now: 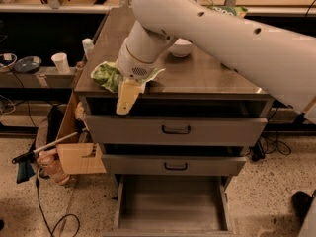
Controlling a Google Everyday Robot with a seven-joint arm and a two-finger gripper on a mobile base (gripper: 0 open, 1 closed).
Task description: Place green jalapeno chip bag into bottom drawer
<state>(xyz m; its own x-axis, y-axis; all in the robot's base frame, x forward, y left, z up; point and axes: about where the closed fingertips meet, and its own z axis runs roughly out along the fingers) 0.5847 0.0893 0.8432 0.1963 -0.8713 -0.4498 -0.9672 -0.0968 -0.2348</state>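
The claw (126,97) hangs at the front edge of the worktop (207,75), close to the front-left corner, and reaches down past the edge. Whether it is spread or pinching cannot be told. The green jalapeno chip bag (104,76) lies crumpled on the front-left corner, partly under the arm's wrist (a bit of foil shows on either side of it). The bottom drawer (170,209) stands pulled out below two shallower drawers. A white bowl (180,48) sits near the middle of the worktop.

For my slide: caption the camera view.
End effector at cabinet front edge beside green jalapeno chip bag; bottom drawer open below.
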